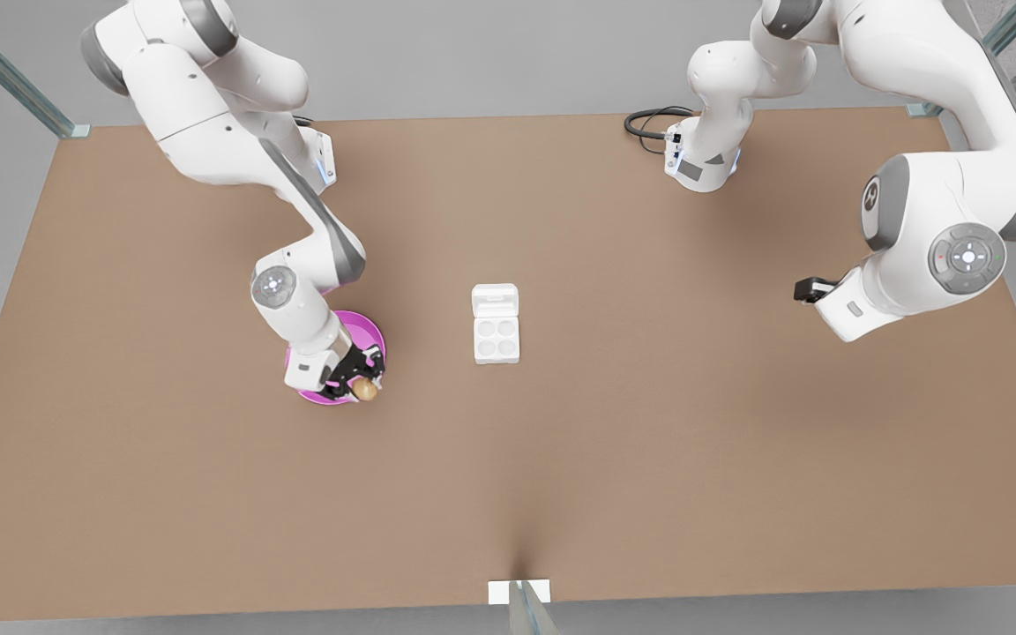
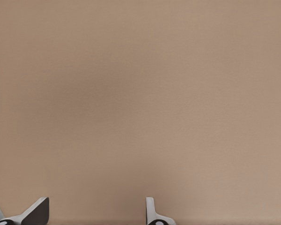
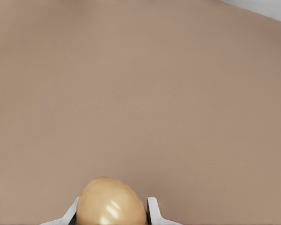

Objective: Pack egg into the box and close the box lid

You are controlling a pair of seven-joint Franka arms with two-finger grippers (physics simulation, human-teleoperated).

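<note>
A tan egg (image 1: 366, 389) (image 3: 113, 202) sits between the fingers of my right gripper (image 1: 364, 384) (image 3: 113, 213), which is shut on it at the near edge of the pink plate (image 1: 370, 329), on the front view's left. The white box (image 1: 496, 340) rests mid-table with four bare cups, and its box lid (image 1: 496, 301) lies open flat behind them. My left gripper (image 1: 812, 289) (image 2: 96, 216) waits on the front view's right, open above bare table, well away from the box.
The brown table (image 1: 649, 441) stretches wide around the box. A black cable (image 1: 649, 123) coils by an arm base at the back. Metal frame posts stand at the table's corners and its front edge.
</note>
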